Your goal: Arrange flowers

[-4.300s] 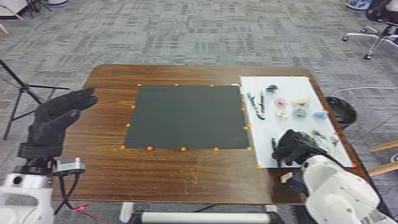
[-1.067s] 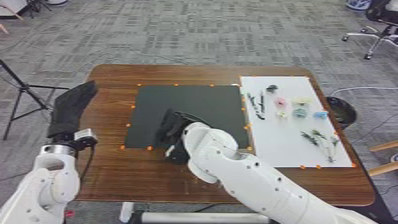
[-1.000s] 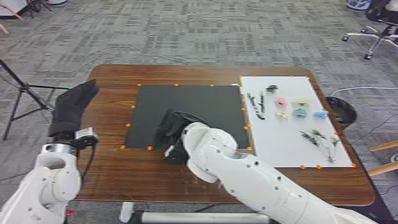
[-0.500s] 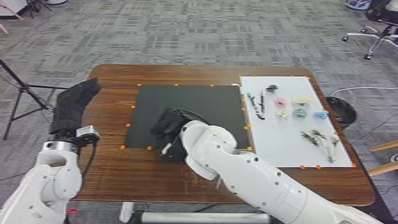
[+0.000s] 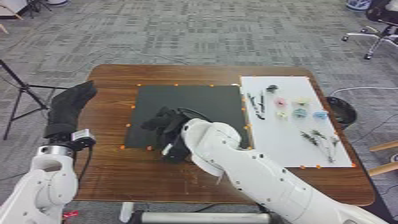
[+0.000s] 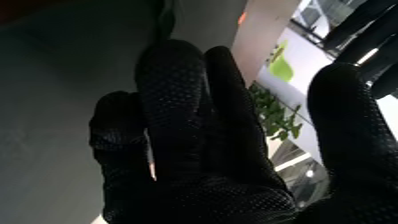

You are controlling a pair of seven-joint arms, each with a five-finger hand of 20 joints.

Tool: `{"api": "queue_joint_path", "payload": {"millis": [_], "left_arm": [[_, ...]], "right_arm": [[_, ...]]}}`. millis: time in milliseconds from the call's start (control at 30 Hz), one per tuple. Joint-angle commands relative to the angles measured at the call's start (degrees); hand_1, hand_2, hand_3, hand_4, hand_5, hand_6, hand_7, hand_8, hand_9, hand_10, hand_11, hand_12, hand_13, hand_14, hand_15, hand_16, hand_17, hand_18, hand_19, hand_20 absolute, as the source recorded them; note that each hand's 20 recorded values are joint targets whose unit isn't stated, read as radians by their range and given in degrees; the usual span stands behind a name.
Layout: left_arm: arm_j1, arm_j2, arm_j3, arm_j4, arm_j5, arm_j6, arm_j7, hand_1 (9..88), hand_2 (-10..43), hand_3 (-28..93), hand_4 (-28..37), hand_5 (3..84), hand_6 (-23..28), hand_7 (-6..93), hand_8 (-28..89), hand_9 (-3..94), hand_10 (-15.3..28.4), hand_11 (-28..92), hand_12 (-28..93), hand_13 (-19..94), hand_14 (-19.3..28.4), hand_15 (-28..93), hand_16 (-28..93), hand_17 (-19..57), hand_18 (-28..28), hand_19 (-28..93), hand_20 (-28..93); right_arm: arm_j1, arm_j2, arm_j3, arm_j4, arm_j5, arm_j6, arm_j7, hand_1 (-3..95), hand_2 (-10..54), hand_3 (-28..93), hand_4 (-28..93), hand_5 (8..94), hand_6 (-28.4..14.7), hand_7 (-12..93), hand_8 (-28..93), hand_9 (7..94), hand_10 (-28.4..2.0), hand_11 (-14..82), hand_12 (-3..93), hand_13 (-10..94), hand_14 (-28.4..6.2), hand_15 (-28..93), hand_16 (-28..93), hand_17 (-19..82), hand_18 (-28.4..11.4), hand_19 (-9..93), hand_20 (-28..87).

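My right hand (image 5: 166, 123) is over the dark mat (image 5: 209, 97); in the right wrist view this hand (image 6: 182, 110) has straight fingers and a thumb standing apart. Green leaves (image 6: 277, 114) show between fingers and thumb; whether they touch the glove I cannot tell. A dark green stem (image 6: 165, 20) lies past the fingertips. At the table's left edge my left hand (image 5: 69, 111) points away with straight fingers, and its hand (image 6: 366, 37) appears in the right wrist view. The white sheet (image 5: 275, 150) holds pink (image 5: 281, 102), blue (image 5: 320, 115) and other flowers, dark stems (image 5: 258, 106) and green sprigs (image 5: 317, 139).
Orange markers line the dark mat and the white sheet. A black bowl-like object (image 5: 341, 111) stands beyond the table's right edge. My right forearm (image 5: 235, 160) crosses the front of the brown table (image 5: 169, 180), and a tripod (image 5: 25, 87) stands at the far left.
My right hand has come from the sprigs on the white sheet leftward to the dark mat. Over the last half second its fingers have spread out to the left.
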State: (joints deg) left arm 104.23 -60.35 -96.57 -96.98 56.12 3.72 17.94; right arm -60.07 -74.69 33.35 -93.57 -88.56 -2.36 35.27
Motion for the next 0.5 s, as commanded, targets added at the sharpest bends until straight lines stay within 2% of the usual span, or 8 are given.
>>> {"api": "queue_joint_path", "payload": {"millis": [33, 100, 200, 267, 500], "left_arm": [[0.62, -0.74, -0.49, -0.43, 0.09, -0.23, 0.31, 20.5, -0.6, 71, -28.2, 49.6, 4.8, 11.6, -7, 46.4, 15.7, 18, 14, 33, 17.4, 16, 4, 2.9, 11.8, 9, 16], [0.57, -0.72, -0.46, -0.46, -0.06, -0.15, 0.36, 20.6, -0.6, 71, -28.2, 49.6, 4.8, 11.6, -7, 46.4, 15.7, 18, 14, 33, 17.4, 16, 4, 2.9, 11.9, 9, 16], [0.55, -0.85, -0.36, -0.59, -0.06, -0.04, 0.34, 20.6, -0.6, 71, -28.2, 49.6, 4.6, 11.8, -7, 46.3, 15.6, 18, 14, 33, 17.4, 16, 4, 2.9, 11.9, 9, 16], [0.07, -0.88, -0.02, -0.40, 0.11, -0.23, 0.47, 20.6, -0.6, 71, -28.3, 49.6, 4.5, 12.0, -7, 46.4, 15.6, 18, 14, 33, 17.4, 16, 4, 2.9, 11.9, 9, 16], [0.22, -0.72, 0.05, -0.54, 0.03, -0.30, 0.41, 20.3, -1.1, 71, -28.3, 49.7, 4.0, 12.6, -7, 46.7, 15.0, 18, 15, 33, 16.9, 16, 4, 3.0, 11.8, 9, 16]], "right_arm": [[-0.60, 1.01, 1.90, 0.93, 0.58, -6.79, -3.68, 26.8, 4.2, 56, -6, 56.9, -7.0, 11, 0, 58.4, -18.7, 7.5, 15.2, 75, -13.3, 59, 34, 39, -26.2, 84, 48], [-0.41, 0.72, 2.03, 1.19, 1.11, -6.59, -3.38, 26.2, 4.2, 56, -6, 55.8, -7.2, 9, 0, 57.0, -18.5, 7.2, 14.8, 74, -13.8, 58, 33, 39, -26.4, 82, 49], [-0.15, -0.47, 3.10, 2.85, 1.03, -9.89, -4.39, 25.0, 4.7, 56, -6, 55.1, -7.1, 9, 0, 55.6, -18.5, 6.9, 14.5, 74, -14.0, 58, 33, 38, -26.4, 81, 50], [0.23, -0.84, 3.29, 3.56, 0.59, -10.15, -5.11, 23.9, 5.0, 56, -7, 54.0, -7.0, 8, 0, 54.6, -18.8, 6.8, 14.3, 73, -14.4, 58, 33, 37, -26.8, 80, 50], [1.49, -1.38, 3.46, 4.17, 0.32, -8.20, -5.26, 21.2, 5.3, 58, -7, 52.9, -7.0, 8, -1, 53.3, -18.7, 6.7, 14.0, 72, -15.2, 58, 32, 36, -26.9, 78, 52]]}}
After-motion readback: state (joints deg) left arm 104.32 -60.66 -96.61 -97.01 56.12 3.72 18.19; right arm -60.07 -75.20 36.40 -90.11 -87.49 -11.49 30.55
